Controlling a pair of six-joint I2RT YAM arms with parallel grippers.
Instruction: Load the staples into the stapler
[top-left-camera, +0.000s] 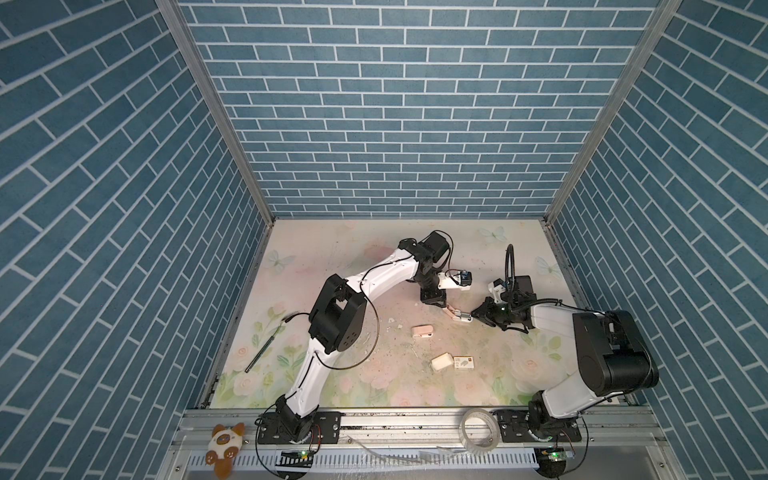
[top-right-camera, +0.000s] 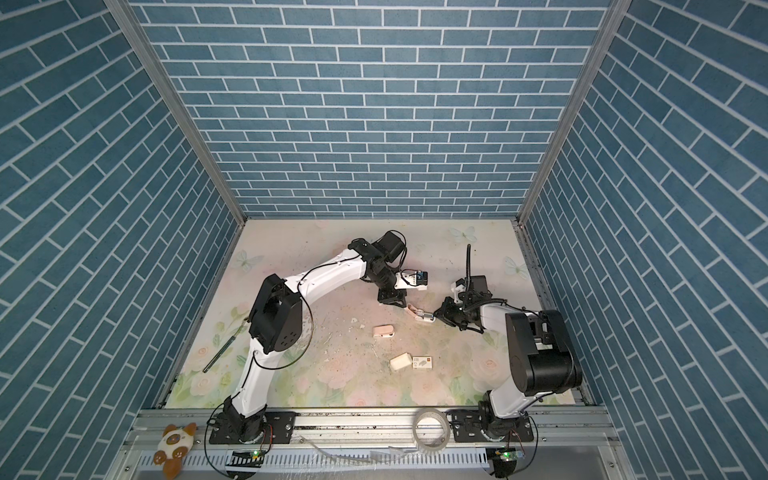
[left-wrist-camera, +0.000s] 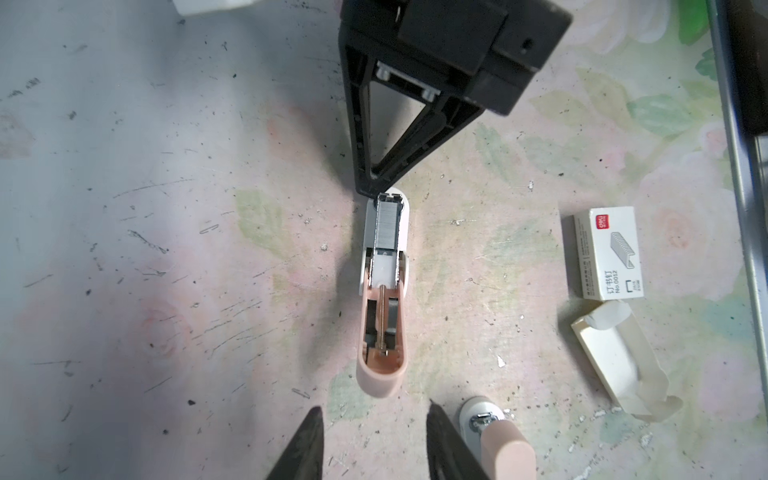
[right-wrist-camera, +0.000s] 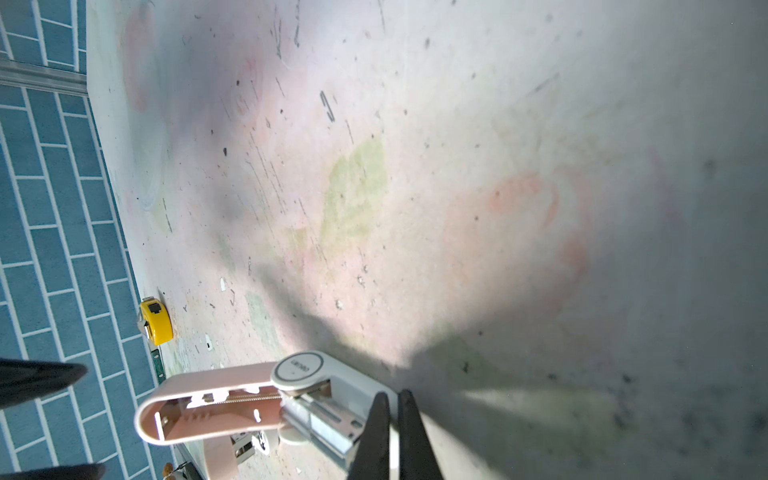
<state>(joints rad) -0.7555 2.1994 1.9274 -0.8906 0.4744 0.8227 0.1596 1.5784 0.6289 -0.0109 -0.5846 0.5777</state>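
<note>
The right end effector (right-wrist-camera: 394, 403) is pressed together on the front end of the stapler (left-wrist-camera: 382, 291), pinching the white base there at the magazine's tip. In both top views it reaches in from the right and meets the stapler near the middle of the table (left-wrist-camera: 166, 249).

The left end effector (left-wrist-camera: 374, 409) is spread, with nothing between its fingers (left-wrist-camera: 309, 444). It sits just off the rounded end of the pink lid. Whether a finger touches the lid, I cannot tell.

The stapler lies flat and hinged open: the pink lid is folded back, inside up, with its spring rod showing, in line with the white base. The staples (left-wrist-camera: 386, 226) sit in the metal channel of the base, a grey strip filling the front part, next to the right end effector's tips.

A second stapler (left-wrist-camera: 498, 440), pink and white, lies just beside the left end effector. Further off lie the white carton (left-wrist-camera: 609, 253), print up, and its empty tray (left-wrist-camera: 615, 357), close together. A yellow tape measure (right-wrist-camera: 156, 322) sits at the table's edge by the wall.
</note>
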